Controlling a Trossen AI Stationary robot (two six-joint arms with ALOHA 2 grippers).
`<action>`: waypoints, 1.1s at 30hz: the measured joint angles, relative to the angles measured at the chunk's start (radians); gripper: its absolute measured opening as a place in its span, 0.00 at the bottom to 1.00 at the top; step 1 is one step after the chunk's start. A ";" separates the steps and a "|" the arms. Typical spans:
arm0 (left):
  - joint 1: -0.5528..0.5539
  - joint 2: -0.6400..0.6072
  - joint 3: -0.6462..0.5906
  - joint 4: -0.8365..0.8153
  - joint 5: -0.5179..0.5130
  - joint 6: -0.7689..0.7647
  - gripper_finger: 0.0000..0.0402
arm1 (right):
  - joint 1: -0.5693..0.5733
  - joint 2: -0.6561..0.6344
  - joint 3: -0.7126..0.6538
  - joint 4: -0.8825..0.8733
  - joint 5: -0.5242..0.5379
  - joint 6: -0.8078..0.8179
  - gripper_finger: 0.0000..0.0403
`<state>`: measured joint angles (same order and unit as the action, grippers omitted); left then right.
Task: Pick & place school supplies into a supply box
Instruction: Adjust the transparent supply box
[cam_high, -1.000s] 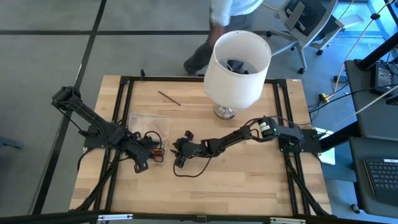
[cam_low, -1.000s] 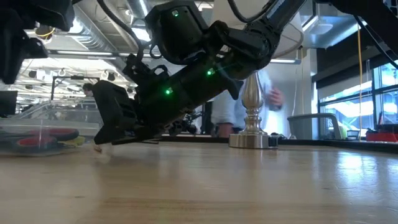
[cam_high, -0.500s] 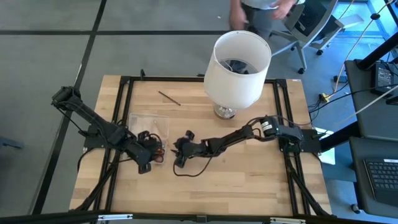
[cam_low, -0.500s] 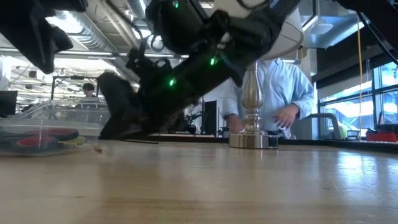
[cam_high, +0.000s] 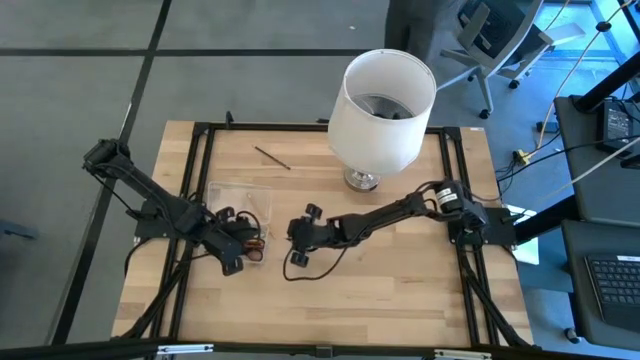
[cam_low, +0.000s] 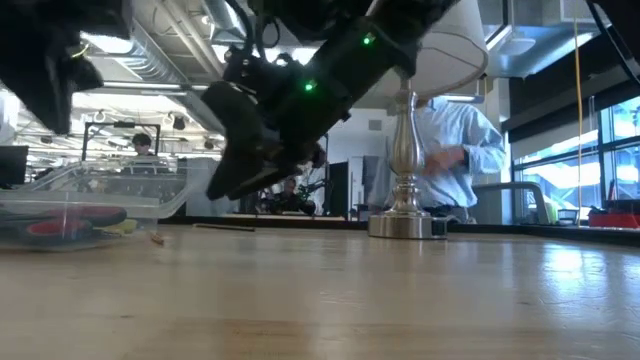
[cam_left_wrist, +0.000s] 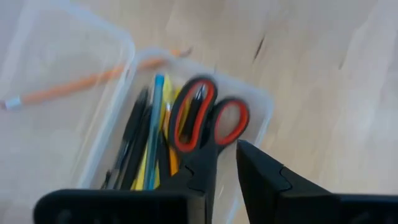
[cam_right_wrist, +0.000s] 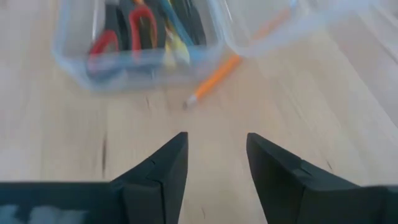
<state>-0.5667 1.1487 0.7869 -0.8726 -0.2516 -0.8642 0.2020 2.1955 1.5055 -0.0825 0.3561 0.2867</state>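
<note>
The supply box (cam_left_wrist: 112, 143) is clear plastic and holds pens, pencils and red-handled scissors (cam_left_wrist: 202, 121). Its clear lid (cam_right_wrist: 298, 25) lies open beside it. An orange pencil (cam_right_wrist: 214, 78) lies on the wood just outside the box, partly under the lid. My left gripper (cam_left_wrist: 222, 168) hovers over the box's near end, fingers a narrow gap apart, one finger in front of the scissors' blades. My right gripper (cam_right_wrist: 216, 146) stands open above bare table, to the right of the box (cam_high: 250, 240) and short of the orange pencil.
A lamp with a big white shade (cam_high: 385, 100) stands at the far middle of the table. A thin brown pencil (cam_high: 271, 157) lies alone toward the far left. A black cable (cam_high: 300, 272) loops in the air by my right arm. A person (cam_low: 455, 150) stands behind the table.
My right gripper has risen from the tabletop beside the orange pencil and tipped more steeply down, its fingers as wide as before. The pencil has stayed on the wood. The person behind the table has moved about.
</note>
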 joint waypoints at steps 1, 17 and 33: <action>0.000 0.005 -0.006 -0.008 0.010 -0.011 0.13 | 0.002 -0.008 0.000 -0.032 0.000 0.003 0.41; -0.003 0.186 -0.051 -0.015 0.138 0.049 0.00 | 0.046 -0.135 0.000 -0.213 -0.019 0.053 0.41; -0.079 0.280 -0.051 0.226 0.345 -0.134 0.00 | 0.052 -0.160 0.000 -0.292 -0.020 0.053 0.41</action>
<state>-0.6452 1.4286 0.7361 -0.6466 0.0938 -0.9983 0.2545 2.0354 1.5054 -0.3748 0.3356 0.3398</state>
